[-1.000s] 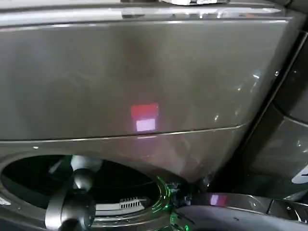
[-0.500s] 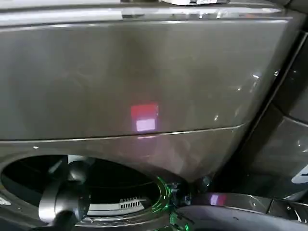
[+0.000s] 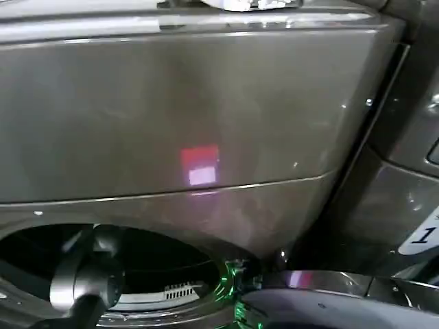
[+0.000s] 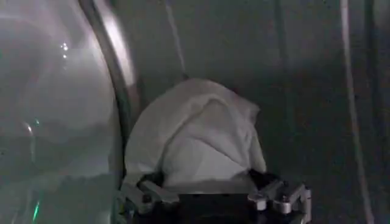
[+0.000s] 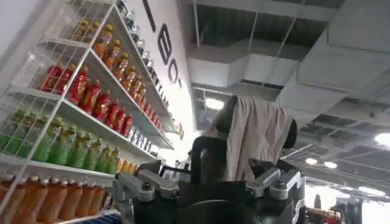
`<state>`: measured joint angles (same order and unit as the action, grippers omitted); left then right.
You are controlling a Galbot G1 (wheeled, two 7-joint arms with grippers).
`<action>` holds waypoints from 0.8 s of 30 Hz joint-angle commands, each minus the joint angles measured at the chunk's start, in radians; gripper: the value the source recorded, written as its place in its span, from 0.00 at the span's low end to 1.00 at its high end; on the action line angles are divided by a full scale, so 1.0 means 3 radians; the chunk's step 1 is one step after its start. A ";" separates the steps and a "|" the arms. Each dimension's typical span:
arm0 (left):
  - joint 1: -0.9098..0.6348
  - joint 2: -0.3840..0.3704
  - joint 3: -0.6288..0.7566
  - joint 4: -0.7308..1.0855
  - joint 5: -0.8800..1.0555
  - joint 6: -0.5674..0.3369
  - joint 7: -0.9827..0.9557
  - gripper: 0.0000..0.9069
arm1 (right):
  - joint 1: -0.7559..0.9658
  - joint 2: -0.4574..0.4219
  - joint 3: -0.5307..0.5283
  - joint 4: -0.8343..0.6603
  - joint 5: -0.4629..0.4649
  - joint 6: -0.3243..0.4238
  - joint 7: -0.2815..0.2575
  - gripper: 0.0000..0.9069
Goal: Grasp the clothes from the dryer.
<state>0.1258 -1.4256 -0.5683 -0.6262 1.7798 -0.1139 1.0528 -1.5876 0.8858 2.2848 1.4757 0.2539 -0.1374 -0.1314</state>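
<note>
The dryer (image 3: 171, 110) is a dark bronze-grey machine with its round porthole (image 3: 154, 264) low on the left. Its grey-rimmed door (image 3: 322, 301) stands open at the lower right. My left arm (image 3: 86, 281) reaches into the porthole. Inside the dark drum, my left gripper (image 4: 207, 182) is shut on a bunched white cloth (image 4: 195, 134), which covers its fingertips. My right gripper (image 5: 222, 146) points up toward the ceiling, away from the dryer. It holds nothing; a beige cloth (image 5: 259, 137) drapes over a dark rounded object beyond its fingers.
A like dark machine (image 3: 405, 178) adjoins on the right and bears a white "1" sticker (image 3: 425, 236). The drum's metal rim (image 4: 119, 91) runs close beside the white cloth. Shelves of bottled drinks (image 5: 79, 97) stand behind my right gripper.
My left arm has moved a little up and left inside the porthole. The whole head view has shifted slightly.
</note>
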 commanded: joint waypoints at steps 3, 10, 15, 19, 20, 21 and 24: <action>0.0036 -0.0011 -0.0019 -0.0268 -0.0053 0.0067 -0.0055 0.00 | -0.0001 0.0001 0.0001 -0.0011 -0.0008 0.0004 0.0001 1.00; 0.0156 0.0025 0.0001 -0.0608 -0.0576 0.0187 -0.0624 0.00 | 0.0036 0.0007 -0.0031 0.0007 -0.0020 -0.0005 0.0008 1.00; 0.0315 -0.0019 -0.0043 -0.0923 -0.1044 0.0323 -0.0875 0.00 | 0.0047 0.0011 -0.0046 0.0018 -0.0021 -0.0004 0.0028 1.00; 0.0431 -0.0052 -0.0064 -0.1169 -0.1643 0.0623 -0.1264 0.00 | 0.0033 0.0026 -0.0045 0.0022 -0.0029 -0.0008 0.0030 1.00; 0.0475 -0.0053 -0.0047 -0.1234 -0.1810 0.0656 -0.1392 0.00 | 0.0031 0.0029 -0.0044 0.0060 -0.0073 -0.0124 0.0035 1.00; 0.0493 -0.0072 -0.0046 -0.1251 -0.1902 0.0816 -0.1523 0.00 | 0.0028 0.0041 -0.0045 0.0093 -0.0111 -0.0197 0.0023 1.00; 0.0569 -0.0160 -0.0050 -0.1372 -0.2587 0.1176 -0.2093 0.00 | 0.0056 0.0056 -0.0109 0.0086 -0.0087 -0.0046 0.0012 1.00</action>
<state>0.2414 -1.4450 -0.5836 -0.9083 1.4158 0.0376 0.7457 -1.5763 0.8991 2.2665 1.4910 0.2389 -0.1529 -0.1257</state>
